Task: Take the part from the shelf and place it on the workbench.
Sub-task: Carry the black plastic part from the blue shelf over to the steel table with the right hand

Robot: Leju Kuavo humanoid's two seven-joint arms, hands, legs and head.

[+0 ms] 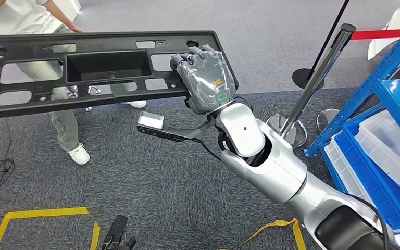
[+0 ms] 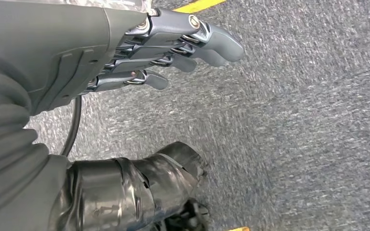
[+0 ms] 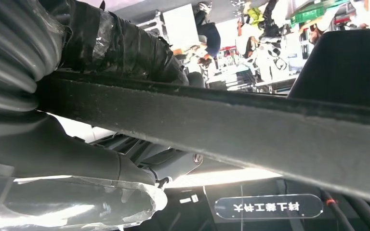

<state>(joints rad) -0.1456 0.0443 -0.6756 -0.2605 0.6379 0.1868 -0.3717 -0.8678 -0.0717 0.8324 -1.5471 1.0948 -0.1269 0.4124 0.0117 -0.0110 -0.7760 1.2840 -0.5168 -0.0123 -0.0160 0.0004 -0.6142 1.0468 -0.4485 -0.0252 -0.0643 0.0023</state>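
One long black part takes up the upper left of the head view, held up in the air over grey carpet. Behind it at far left stands a person in a pale top and light trousers, white shoes on the floor, seen partly through the part's cut-out windows. Low on the carpet lies a rectangle of yellow tape, and just right of it a dark piece of the robot's own body. The part is a flat, moulded panel with a deep rectangular recess near its middle and several openings along its length; its long axis runs almost level across the view from the left edge to the right hand, with the right end a little farther away and the broad face turned toward the camera. That right hand clasps the part's right end, fingers curled onto the face below the top edge and the back of the hand toward the camera; in the right wrist view the part's dark edge passes straight across in front of the hand. Right of the arm stand chrome barrier posts with a red belt, and at far right a blue shelf carrying clear and blue bins, well apart from the part. Left hand hangs over the carpet, fingers stretched out and holding nothing.
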